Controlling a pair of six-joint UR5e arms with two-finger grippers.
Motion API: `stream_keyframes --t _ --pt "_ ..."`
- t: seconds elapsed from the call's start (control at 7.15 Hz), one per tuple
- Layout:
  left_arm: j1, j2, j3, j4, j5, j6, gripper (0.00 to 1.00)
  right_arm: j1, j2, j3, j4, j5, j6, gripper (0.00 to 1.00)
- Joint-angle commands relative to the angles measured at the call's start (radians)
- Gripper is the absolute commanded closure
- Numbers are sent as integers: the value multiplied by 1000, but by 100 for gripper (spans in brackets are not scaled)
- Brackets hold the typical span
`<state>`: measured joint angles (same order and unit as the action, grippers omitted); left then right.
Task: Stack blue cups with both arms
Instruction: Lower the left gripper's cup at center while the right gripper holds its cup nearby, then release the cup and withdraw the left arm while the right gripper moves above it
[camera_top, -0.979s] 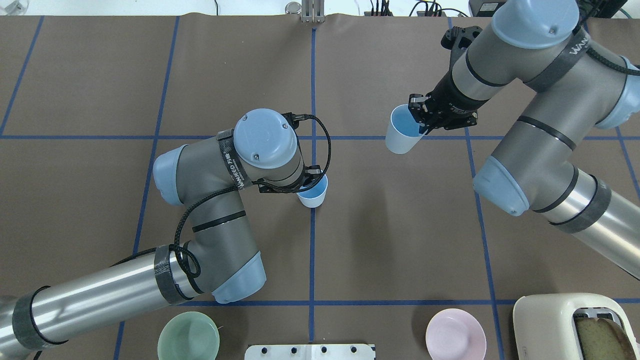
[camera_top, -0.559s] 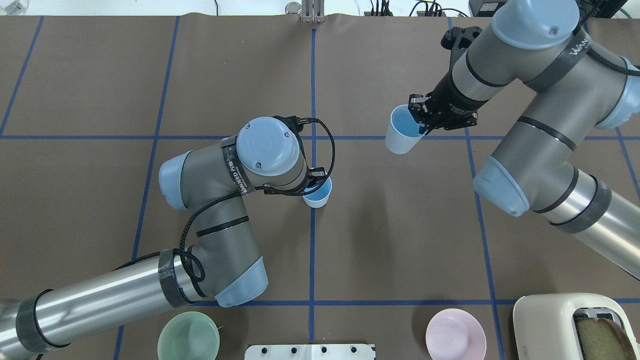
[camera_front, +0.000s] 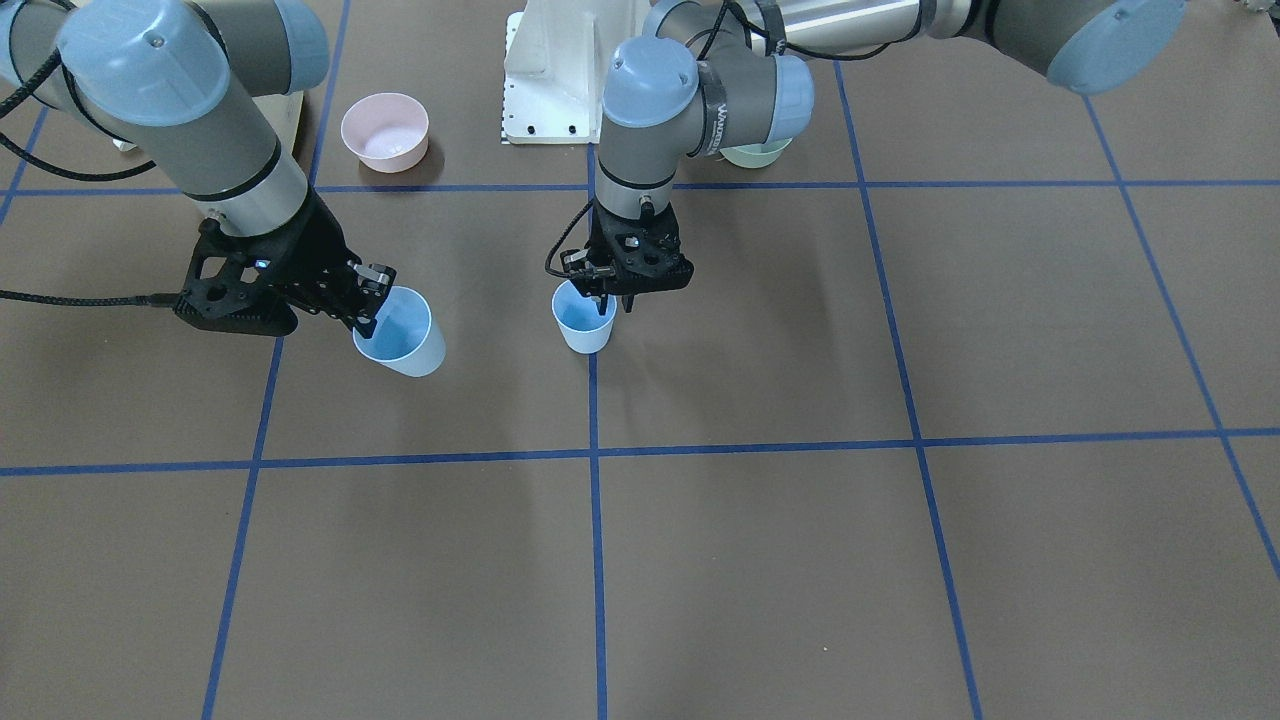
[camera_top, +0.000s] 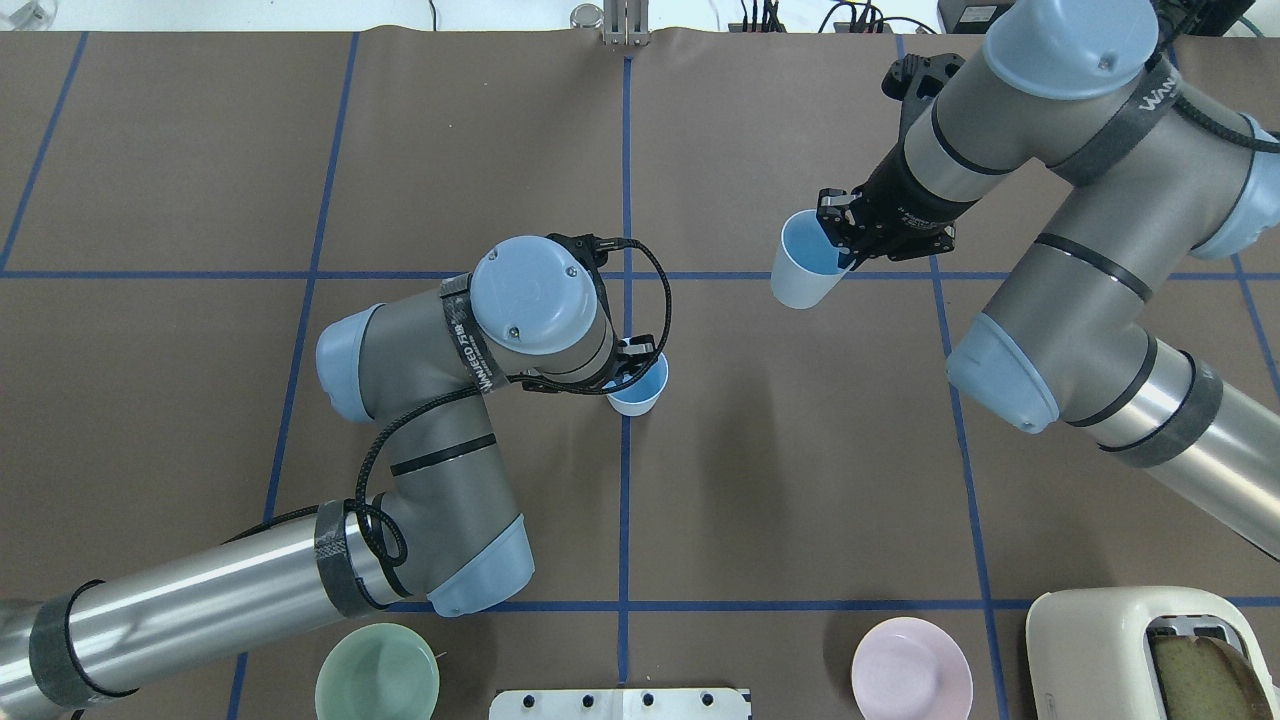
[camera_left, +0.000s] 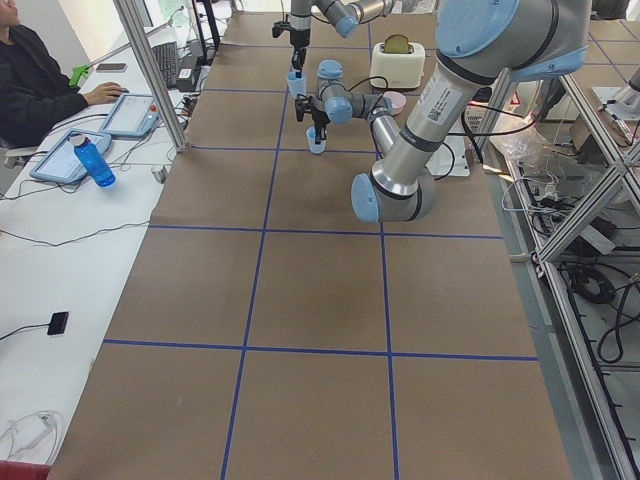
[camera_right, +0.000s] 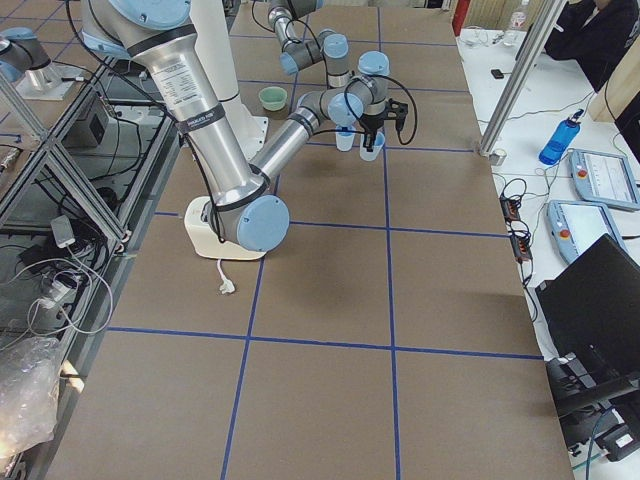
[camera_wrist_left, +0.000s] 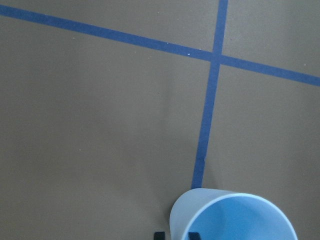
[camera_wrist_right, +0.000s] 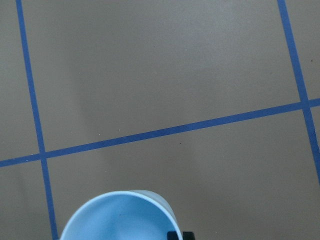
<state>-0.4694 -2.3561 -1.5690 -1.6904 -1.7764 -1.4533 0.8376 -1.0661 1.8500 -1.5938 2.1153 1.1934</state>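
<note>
A black strap (camera_front: 716, 112) round the right arm's wrist carries white lettering that begins "WAN"; the rest is too small to read surely. Along the bottom edge of the overhead view sit a pale green bowl (camera_top: 377, 672), the white base stand (camera_top: 620, 703), a pink bowl (camera_top: 911, 668) and a cream toaster (camera_top: 1120, 640) with a slice of bread in its slot, all well apart from the cups. Blue tape lines (camera_top: 624, 500) grid the brown table cover.

The left gripper (camera_front: 610, 302) is opening to let go of the rim of the centre cup (camera_front: 584, 322), one finger inside and one outside. This cup stands upright, mouth up, over the middle tape line. The left wrist hides part of it from overhead.

The right gripper (camera_top: 838, 243) grips the rim of the tilted cup (camera_top: 800, 270) at upper right of the overhead view. Its long axis leans, base toward lower left.
</note>
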Motion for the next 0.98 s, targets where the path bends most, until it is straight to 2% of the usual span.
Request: stream_keyframes --t 0.0,0.14,0.28,0.56,0.7,0.84 --pt "-3 6 -38 9 -6 4 8 0 0 2 0 0 0 100" --pt "-17 8 -74 26 -17 42 3 0 1 2 0 0 0 100" --pt "-62 27 -136 82 -75 75 3 -2 2 3 0 0 17 100" --pt "-185 188 -338 143 -185 216 3 -50 30 5 3 -29 118 100" --pt "-262 252 -380 140 -255 313 3 -111 69 -4 2 -97 182 100" --pt "-329 332 -413 134 -285 420 3 -135 92 -5 2 -115 219 100"
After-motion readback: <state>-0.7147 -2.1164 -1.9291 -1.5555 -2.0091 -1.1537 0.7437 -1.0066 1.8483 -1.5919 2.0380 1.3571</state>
